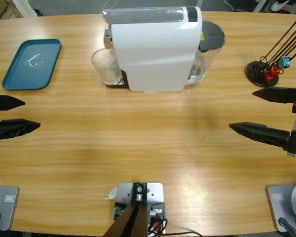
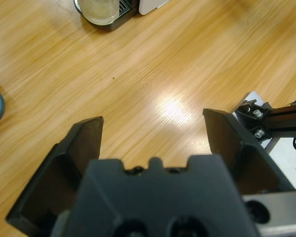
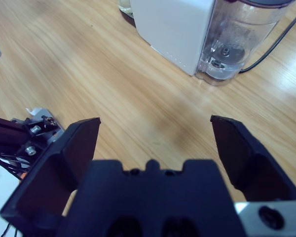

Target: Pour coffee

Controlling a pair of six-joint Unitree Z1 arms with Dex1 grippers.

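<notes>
A clear glass (image 1: 107, 66) stands on the drip tray under the spout of a white coffee machine (image 1: 153, 49) at the back middle of the table. In the left wrist view the glass (image 2: 99, 9) sits at the top edge and looks pale inside; I cannot make out the coffee. My left gripper (image 1: 32, 114) hovers open at the table's left edge, far from the glass, with nothing between its jaws (image 2: 153, 121). My right gripper (image 1: 241, 109) is open and empty at the right edge, and it (image 3: 156, 122) points toward the machine (image 3: 172, 29).
A blue tray (image 1: 32, 64) lies at the back left. A black wire stand with red and blue capsules (image 1: 271, 71) is at the back right. The machine's clear water tank (image 3: 237, 44) is on its right side, with a black cable (image 3: 271, 42) trailing off.
</notes>
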